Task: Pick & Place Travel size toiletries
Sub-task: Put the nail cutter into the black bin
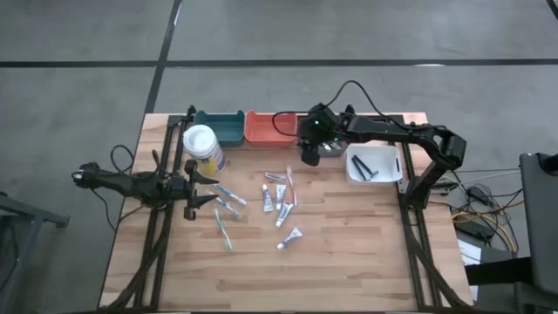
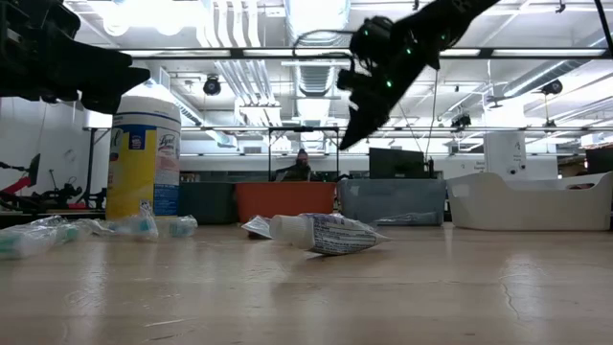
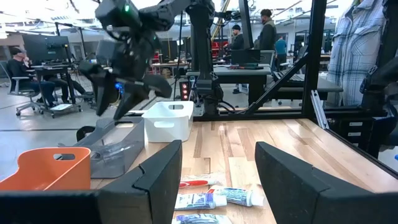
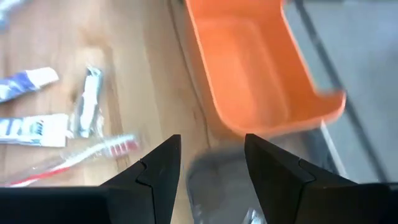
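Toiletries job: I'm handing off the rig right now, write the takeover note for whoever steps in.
Left gripper: fingers open, empty, raised at the left side of the table beside the wipes canister.
Right gripper: fingers open, empty, up in the air over the near edge of the grey bin, next to the orange bin.
Toiletries: tubes and toothbrushes lie loose mid-table; more toothbrushes near the left gripper.
Done: dark sticks lie in the white bin; the grey bin holds something I can't make out.
Left: every loose item on the table.
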`<move>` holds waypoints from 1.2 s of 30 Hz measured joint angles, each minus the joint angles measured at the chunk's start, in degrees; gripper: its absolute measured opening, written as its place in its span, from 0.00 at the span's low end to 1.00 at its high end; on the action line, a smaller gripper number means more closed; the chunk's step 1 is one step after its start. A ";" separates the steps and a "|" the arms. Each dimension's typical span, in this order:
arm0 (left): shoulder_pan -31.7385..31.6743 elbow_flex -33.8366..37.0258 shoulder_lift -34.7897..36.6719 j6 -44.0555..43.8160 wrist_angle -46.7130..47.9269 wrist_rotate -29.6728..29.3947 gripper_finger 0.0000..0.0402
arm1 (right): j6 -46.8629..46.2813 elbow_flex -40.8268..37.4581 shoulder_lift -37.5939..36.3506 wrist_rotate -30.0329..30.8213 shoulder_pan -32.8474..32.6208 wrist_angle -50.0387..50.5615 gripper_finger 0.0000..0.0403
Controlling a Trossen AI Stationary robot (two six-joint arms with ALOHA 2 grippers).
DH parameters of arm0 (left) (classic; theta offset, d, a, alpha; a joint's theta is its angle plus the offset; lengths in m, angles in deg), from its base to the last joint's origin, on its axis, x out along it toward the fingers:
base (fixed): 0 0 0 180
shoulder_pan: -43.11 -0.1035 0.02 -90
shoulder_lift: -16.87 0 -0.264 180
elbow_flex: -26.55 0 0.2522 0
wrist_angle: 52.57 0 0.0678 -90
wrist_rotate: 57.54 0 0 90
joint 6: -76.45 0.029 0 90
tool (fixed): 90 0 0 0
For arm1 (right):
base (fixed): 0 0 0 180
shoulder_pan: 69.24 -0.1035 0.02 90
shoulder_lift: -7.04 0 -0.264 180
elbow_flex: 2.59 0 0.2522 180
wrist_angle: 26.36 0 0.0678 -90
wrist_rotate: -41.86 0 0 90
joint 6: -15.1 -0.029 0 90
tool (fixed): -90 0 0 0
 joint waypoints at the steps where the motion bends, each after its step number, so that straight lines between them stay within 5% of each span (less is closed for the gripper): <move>1: -0.02 0.00 0.02 0.00 -0.01 0.00 0.52 | 0.92 0.63 0.00 0.00 -0.61 -0.02 0.43; 22: -0.02 0.00 0.00 0.00 -0.02 0.00 0.52 | -1.40 2.04 0.02 0.46 -14.82 -0.69 0.43; 36: 0.00 0.00 0.00 -0.01 -0.02 0.00 0.52 | -9.85 0.72 7.27 0.59 -16.16 -4.17 0.43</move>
